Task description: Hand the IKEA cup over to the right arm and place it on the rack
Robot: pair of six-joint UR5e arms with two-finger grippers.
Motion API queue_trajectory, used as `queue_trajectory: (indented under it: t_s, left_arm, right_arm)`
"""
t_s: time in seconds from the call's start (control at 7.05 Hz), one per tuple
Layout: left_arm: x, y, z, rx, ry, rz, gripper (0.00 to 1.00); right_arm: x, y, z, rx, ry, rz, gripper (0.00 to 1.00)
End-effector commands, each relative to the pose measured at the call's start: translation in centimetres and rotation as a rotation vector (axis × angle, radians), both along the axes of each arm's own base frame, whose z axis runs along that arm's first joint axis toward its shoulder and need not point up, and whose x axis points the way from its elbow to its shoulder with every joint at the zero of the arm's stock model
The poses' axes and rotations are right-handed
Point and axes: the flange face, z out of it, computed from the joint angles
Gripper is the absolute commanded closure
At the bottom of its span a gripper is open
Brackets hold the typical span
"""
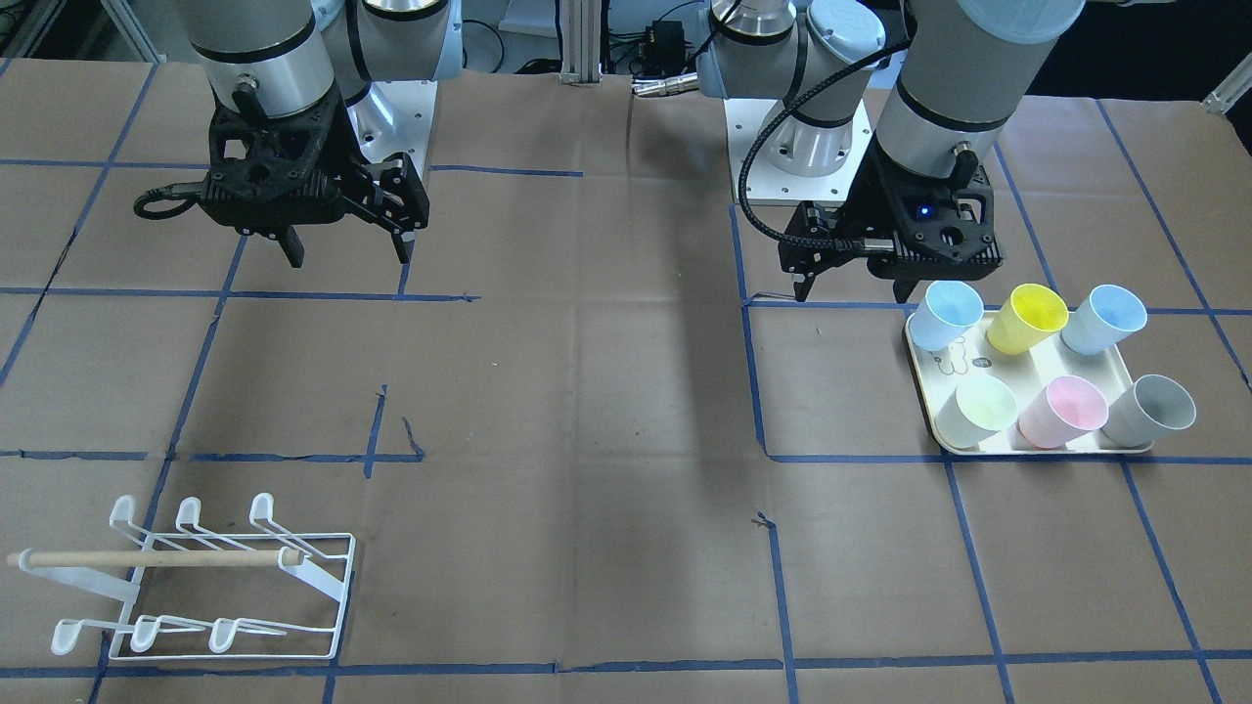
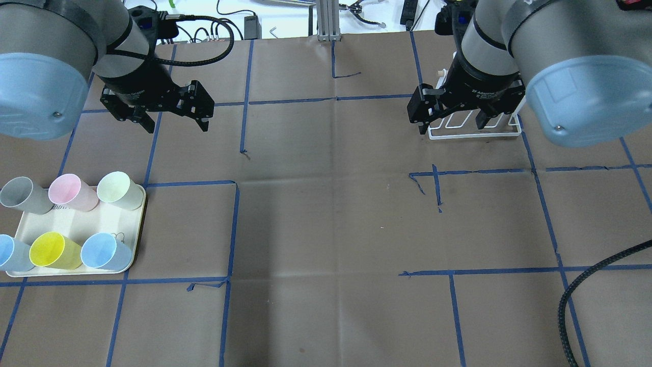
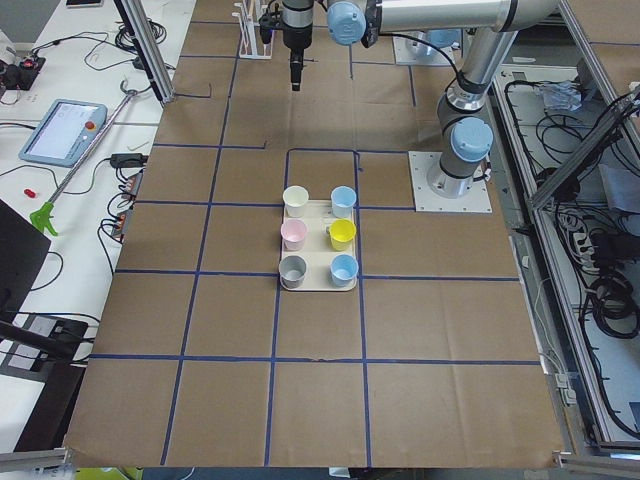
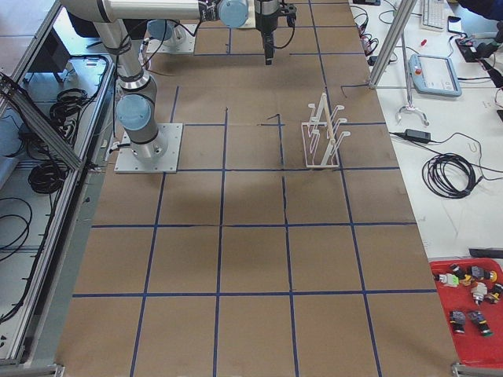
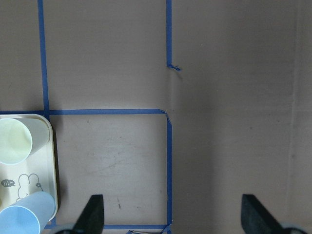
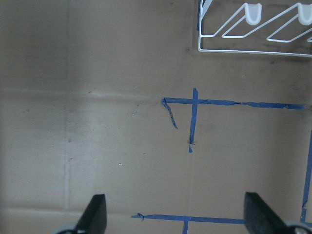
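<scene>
Several pastel IKEA cups stand on a cream tray [image 1: 1037, 442], among them a yellow cup [image 1: 1027, 318], a pink cup [image 1: 1063, 411] and a grey cup [image 1: 1150, 411]. My left gripper [image 1: 853, 288] hangs open and empty just beside the tray's corner, above the table. The left wrist view shows its fingers [image 5: 93, 213] wide apart over bare paper, with a pale green cup [image 5: 14, 141] at the left edge. My right gripper [image 2: 451, 126] is open and empty, hovering in front of the white wire rack [image 2: 473, 133]. The rack [image 1: 230, 587] holds no cup.
Brown paper with a blue tape grid covers the table [image 2: 326, 214]. A black cable [image 2: 586, 290] loops in at the overhead view's lower right. The rack's wooden dowel [image 1: 156, 559] sticks out sideways. Side benches hold a tablet [image 3: 62, 130] and cables.
</scene>
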Motion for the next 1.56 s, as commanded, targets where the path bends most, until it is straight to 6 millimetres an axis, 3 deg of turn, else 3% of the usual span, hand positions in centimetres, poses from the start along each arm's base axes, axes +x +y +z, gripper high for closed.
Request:
queue_trajectory:
  t_s: [0.0,1.14,1.42]
  left_arm:
    - [0.0,0.1,0.0,-0.001,0.000,0.000,0.01]
    - [0.0,0.5,-0.2,0.001,0.001,-0.003,0.00]
    - [1.4,-0.2,1.0,-0.022,-0.002,0.008,0.00]
  right_arm:
    - [0.0,0.0,-0.1,0.002,0.000,0.000,0.00]
    - [-0.2,0.0,-0.3,0.012,0.002,0.002,0.00]
    - [-0.2,0.0,-0.4,0.016,0.000,-0.006,0.00]
